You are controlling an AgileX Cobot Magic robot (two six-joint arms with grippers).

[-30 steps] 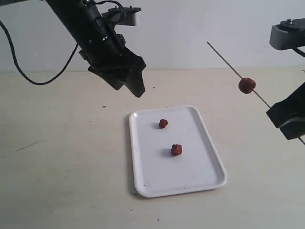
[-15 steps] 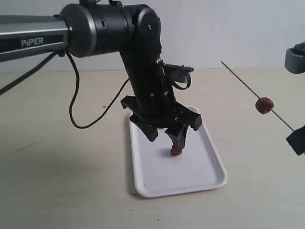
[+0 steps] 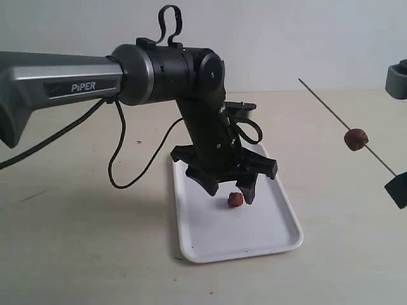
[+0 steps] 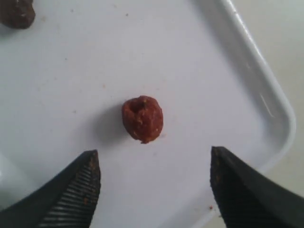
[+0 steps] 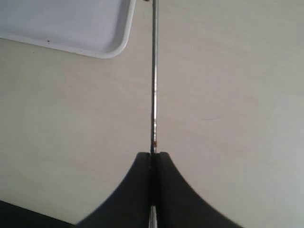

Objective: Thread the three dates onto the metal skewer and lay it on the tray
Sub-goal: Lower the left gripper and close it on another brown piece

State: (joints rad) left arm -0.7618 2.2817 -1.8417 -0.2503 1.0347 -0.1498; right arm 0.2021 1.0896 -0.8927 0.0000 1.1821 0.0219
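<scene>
White plastic lies under the left gripper (image 4: 154,153), whose ribbed fingers (image 4: 71,190) are spread wide on either side of one loose date (image 4: 142,118), with a clear gap on each side and no contact. That date rests on the tray (image 4: 266,90) near its middle. A second date (image 4: 16,12) is seen further off on the same tray, at the edge of the left wrist view. The third date (image 3: 356,139) is already threaded on the metal skewer (image 3: 324,101), which is held tilted in the air well to the right of the tray. Its lower end is pinched between the closed fingers of the right gripper (image 5: 153,156).

The step in hand is judged to be the pick of the next fruit. The date should be kept centred between the fingers, and the tips lowered until they nearly meet the tray. Closing should be done gently, since soft wrinkled flesh is likely to be squashed or rolled aside. A grip across the shorter axis is advised, so that both ends are left free for the skewer's point.
</scene>
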